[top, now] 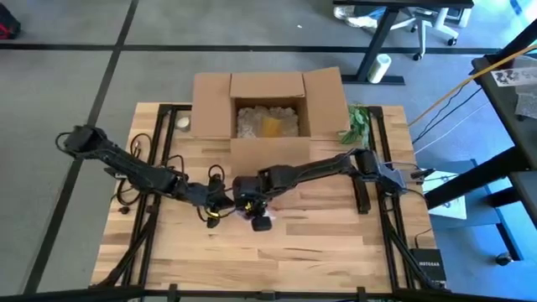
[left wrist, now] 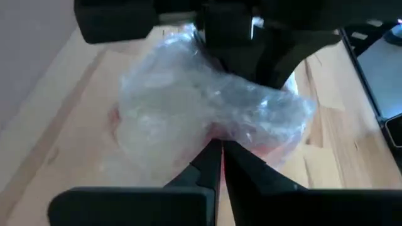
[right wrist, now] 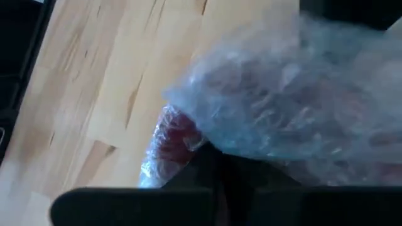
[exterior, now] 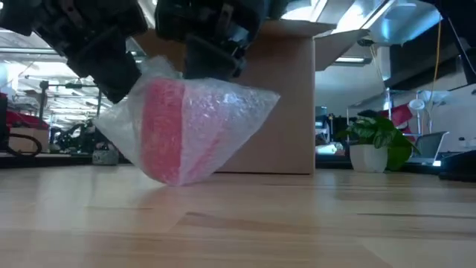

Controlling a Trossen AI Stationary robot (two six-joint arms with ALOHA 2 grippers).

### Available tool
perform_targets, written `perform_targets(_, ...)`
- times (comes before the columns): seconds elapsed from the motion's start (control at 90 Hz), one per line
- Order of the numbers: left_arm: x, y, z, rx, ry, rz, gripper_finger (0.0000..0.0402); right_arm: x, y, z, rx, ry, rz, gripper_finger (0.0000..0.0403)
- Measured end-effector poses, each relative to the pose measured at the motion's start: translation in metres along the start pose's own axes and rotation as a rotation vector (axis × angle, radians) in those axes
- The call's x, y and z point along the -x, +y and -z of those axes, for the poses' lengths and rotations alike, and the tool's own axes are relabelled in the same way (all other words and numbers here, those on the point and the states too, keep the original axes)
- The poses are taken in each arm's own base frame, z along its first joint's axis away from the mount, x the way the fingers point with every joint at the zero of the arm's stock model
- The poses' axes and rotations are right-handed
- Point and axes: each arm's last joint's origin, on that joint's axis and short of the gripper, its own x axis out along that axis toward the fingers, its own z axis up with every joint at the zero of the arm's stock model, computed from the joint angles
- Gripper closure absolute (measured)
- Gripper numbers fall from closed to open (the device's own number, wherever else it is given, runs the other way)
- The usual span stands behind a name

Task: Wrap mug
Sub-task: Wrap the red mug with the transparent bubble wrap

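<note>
Mid-wrap at the counter's middle: the left hand, fingers closed, pinches the bubble wrap around the red mug, while the right hand grips it from above. Next likely comes tucking the loose wrap. The mug seemingly lies tilted; its axis is unclear.

The left arm reaches in from the table's left edge, bent at the elbow, its forearm running low toward the middle, and the left gripper has its two fingers pressed together on a fold of the bubble wrap. The right arm stretches from the right side across to the same spot, wrist turned downward, so the right gripper sits just beside the left one. Its fingers are buried under the wrap, and their spacing cannot be made out.
</note>
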Motion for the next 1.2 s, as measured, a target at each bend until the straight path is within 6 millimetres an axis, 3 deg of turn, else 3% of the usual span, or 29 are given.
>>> perform_targets(0.178,-0.006,0.0,0.007,0.044,0.067,0.03,0.0402,-0.001,0.002,0.005,-0.052,0.053,-0.077,0.0403)
perform_targets(0.378,-0.018,0.0,0.015,0.086,0.117,0.045,0.0402,0.011,0.008,-0.006,-0.048,0.045,-0.111,0.0403)
perform_targets(0.544,-0.032,-0.007,0.012,0.059,0.046,0.137,0.0402,0.025,0.014,-0.013,-0.053,0.051,-0.111,0.0403)
perform_targets(0.689,-0.04,-0.008,0.016,0.063,0.04,0.152,0.0402,0.026,0.014,-0.008,-0.079,0.103,-0.059,0.0403)
perform_targets(0.878,-0.038,-0.008,0.016,0.061,0.051,0.153,0.0402,0.025,0.017,-0.003,-0.073,0.157,0.079,0.0403)
perform_targets(1.2,-0.016,-0.007,0.005,0.034,0.032,0.15,0.0402,0.025,0.019,-0.002,-0.101,0.17,0.076,0.0403)
